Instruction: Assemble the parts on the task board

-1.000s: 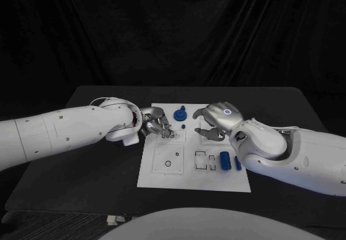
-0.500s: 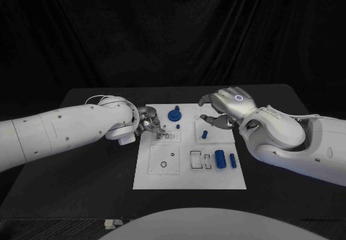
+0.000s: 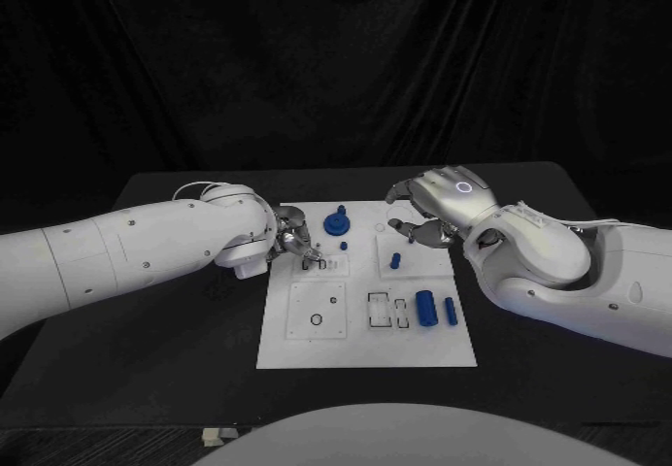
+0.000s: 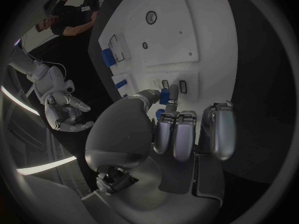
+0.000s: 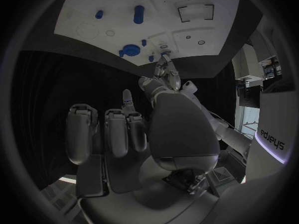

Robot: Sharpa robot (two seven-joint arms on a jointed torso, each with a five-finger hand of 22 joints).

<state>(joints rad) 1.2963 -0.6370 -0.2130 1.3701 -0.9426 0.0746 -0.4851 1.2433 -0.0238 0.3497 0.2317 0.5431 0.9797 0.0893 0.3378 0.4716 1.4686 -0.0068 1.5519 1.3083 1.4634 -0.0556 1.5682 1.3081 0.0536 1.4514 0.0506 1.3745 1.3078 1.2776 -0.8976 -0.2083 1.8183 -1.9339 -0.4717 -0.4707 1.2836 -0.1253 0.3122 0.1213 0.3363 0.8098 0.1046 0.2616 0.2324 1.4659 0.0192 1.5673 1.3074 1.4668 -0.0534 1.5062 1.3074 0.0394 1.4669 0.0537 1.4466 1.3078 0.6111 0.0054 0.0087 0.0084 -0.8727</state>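
The white task board [image 3: 316, 349] lies mid-table. My left hand [image 3: 297, 243] hovers over the board's far left part and pinches a small blue part [image 4: 164, 95] between thumb and a finger, just above two small slots [image 4: 185, 87]. My right hand [image 3: 427, 209] hangs over the board's far right corner, fingers apart, holding nothing. On the board stand a round blue part [image 3: 336, 223], a tiny blue piece [image 3: 343, 246] and a short blue peg [image 3: 396, 260]. Two blue cylinders [image 3: 425, 311] lie near the right edge. The right wrist view shows the board [image 5: 118, 30] and my left hand [image 5: 163, 72].
A square plate with a small ring hole [image 3: 318, 318] sits on the board's near left. Rectangular cut-outs [image 3: 381, 309] lie beside the cylinders. Bare black table [image 3: 154, 349] surrounds the board; its edges are well away on both sides.
My right hand has drawn back from the board's middle to its far right corner, uncovering the short blue peg. The left hand has stayed over the same spot.
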